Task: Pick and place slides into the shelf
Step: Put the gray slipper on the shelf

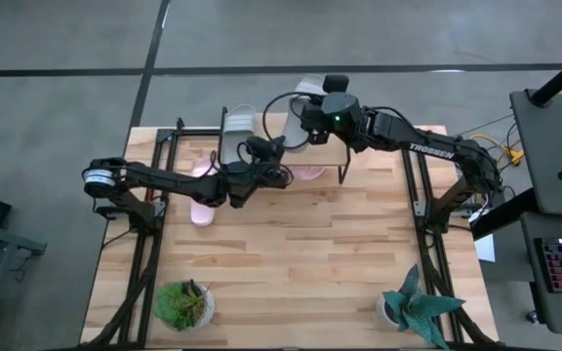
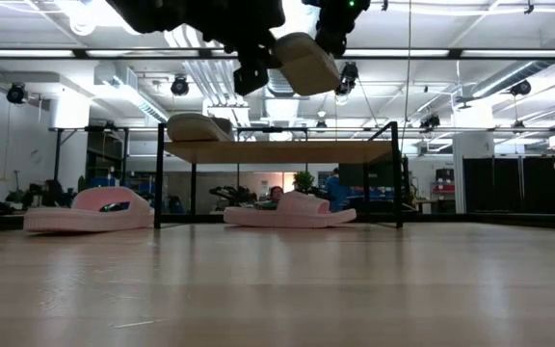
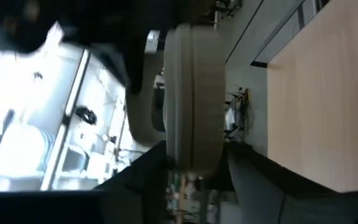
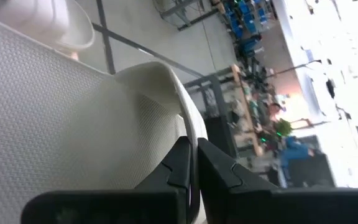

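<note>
A pale grey slide [image 2: 306,63] hangs tilted in the air above the shelf [image 2: 277,151], between both grippers. My right gripper [image 4: 193,149] is shut on it, at the slide's right end in the low view. My left gripper [image 3: 194,163] is open, with one finger on each side of the slide's other end [image 3: 194,124]. A second grey slide [image 2: 200,127] rests on its sole on the shelf's plank top. One pink slide [image 2: 292,210] lies on the table under the shelf. Another pink slide [image 2: 90,210] lies left of the shelf. My right gripper pinches a thin pale edge of the grey slide [image 4: 189,127] between its two fingers, which come from above and slant down. Whether that edge is strap or rim cannot be told. The slide is lifted clear and tilted. My left gripper's fingers [image 3: 148,177] flank the slide; I cannot tell whether they touch it.
Two potted plants stand near the table's front edge, one at the left [image 1: 183,304] and one at the right [image 1: 413,310]. The shelf's black frame legs [image 2: 159,178] stand at the far middle of the table. Bare wooden table top [image 1: 301,253] lies in front of the shelf.
</note>
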Controlling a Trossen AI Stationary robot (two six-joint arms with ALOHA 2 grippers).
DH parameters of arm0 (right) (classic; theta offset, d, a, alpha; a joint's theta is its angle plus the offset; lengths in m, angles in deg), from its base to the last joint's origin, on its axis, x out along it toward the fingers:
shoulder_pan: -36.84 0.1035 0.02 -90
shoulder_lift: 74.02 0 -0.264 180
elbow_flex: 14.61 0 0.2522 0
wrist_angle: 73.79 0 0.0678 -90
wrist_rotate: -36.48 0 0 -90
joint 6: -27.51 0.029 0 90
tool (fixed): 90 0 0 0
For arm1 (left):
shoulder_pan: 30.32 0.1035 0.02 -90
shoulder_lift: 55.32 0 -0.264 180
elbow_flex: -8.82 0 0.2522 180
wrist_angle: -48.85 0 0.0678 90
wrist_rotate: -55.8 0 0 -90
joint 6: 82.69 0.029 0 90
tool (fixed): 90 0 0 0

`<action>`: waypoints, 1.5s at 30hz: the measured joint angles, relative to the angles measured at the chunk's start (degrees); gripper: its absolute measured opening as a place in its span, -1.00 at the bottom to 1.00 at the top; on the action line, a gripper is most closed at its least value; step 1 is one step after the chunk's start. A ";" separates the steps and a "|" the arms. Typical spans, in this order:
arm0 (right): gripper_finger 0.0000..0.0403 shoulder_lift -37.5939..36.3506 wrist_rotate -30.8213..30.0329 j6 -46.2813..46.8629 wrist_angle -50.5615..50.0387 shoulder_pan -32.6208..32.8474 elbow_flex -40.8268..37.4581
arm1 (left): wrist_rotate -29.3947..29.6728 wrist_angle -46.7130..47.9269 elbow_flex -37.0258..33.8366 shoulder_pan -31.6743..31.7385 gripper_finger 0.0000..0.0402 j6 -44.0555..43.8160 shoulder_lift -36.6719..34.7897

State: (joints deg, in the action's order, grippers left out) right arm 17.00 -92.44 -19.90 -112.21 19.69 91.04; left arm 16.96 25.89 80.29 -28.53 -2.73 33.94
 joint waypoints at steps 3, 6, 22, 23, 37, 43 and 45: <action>-0.96 0.00 5.09 0.63 0.08 -1.75 -0.08 | -0.61 0.54 -3.61 -0.03 -0.15 -5.35 -3.73; -0.96 0.00 10.16 1.29 1.48 -3.48 -0.40 | -3.85 0.62 -8.32 -0.03 -0.12 -11.56 -9.52; -0.96 -0.02 22.90 -11.42 33.82 -4.78 -17.91 | -31.22 25.43 -17.71 0.03 -0.10 -53.51 -42.93; -0.96 -0.02 23.26 -11.30 35.29 -5.02 -19.05 | -31.23 26.01 -17.71 0.03 -0.10 -54.02 -43.88; -0.96 10.30 22.64 -10.69 41.38 -5.40 -17.15 | -31.19 27.07 -19.27 0.08 -0.10 -54.18 -51.23; -0.96 13.56 22.32 -9.91 38.80 -5.60 -14.73 | -28.41 27.10 -20.81 0.08 -0.10 -54.16 -52.56; -0.96 14.40 22.32 -8.97 38.44 -5.63 -14.56 | -27.84 27.05 -20.90 0.08 -0.10 -54.16 -52.85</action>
State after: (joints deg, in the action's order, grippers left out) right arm 31.40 -70.12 -28.87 -73.77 14.06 76.49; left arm -10.88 52.94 59.39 -28.45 -56.89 -18.91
